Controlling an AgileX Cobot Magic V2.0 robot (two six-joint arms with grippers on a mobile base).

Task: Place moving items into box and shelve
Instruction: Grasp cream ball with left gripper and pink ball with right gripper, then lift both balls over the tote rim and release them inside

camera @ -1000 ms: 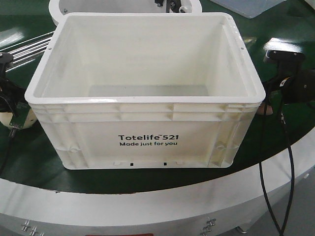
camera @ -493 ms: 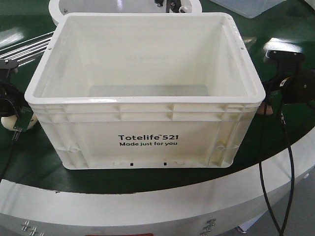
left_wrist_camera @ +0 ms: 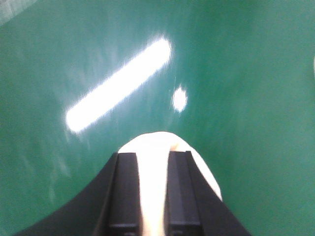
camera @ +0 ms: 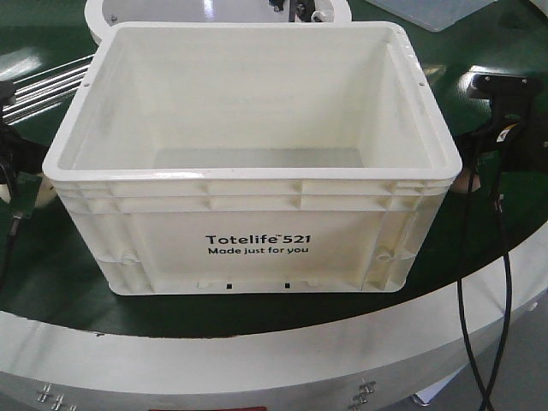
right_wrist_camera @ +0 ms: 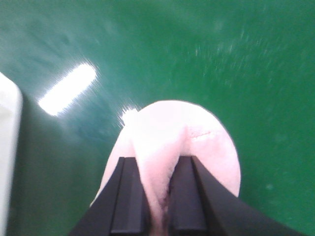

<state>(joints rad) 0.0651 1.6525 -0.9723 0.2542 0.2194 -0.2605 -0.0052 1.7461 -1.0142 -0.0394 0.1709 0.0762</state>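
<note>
Cream-white plastic crate (camera: 257, 223) upright on green tabletop (camera: 51, 282), top open, no ball on the visible part of its floor.

Left of crate: left gripper (left_wrist_camera: 152, 160) pinching pale cream ball (left_wrist_camera: 155, 145) between black fingers (left_wrist_camera: 127, 187), ball bulging past the tips.

Right of crate: right gripper (right_wrist_camera: 157, 164) pinching pinkish ball (right_wrist_camera: 206, 142), soft skin creased in the grip.

Both wrist views blurred. Only tabletop beyond the balls, crate rim just at left edge of right wrist view.

Key relation: crate mouth inboard of both grippers, rightward from the left one and leftward from the right one. Crate wall stands between each ball and the interior, so a carry over the rim looks necessary before release. Neither arm plainly nearer. Balls round, no long axis to align.

Versus a second ago: cream ball then low beside crate's left wall in front view, now slightly higher there. Right gripper slightly higher. Judged: lift under way.
</note>
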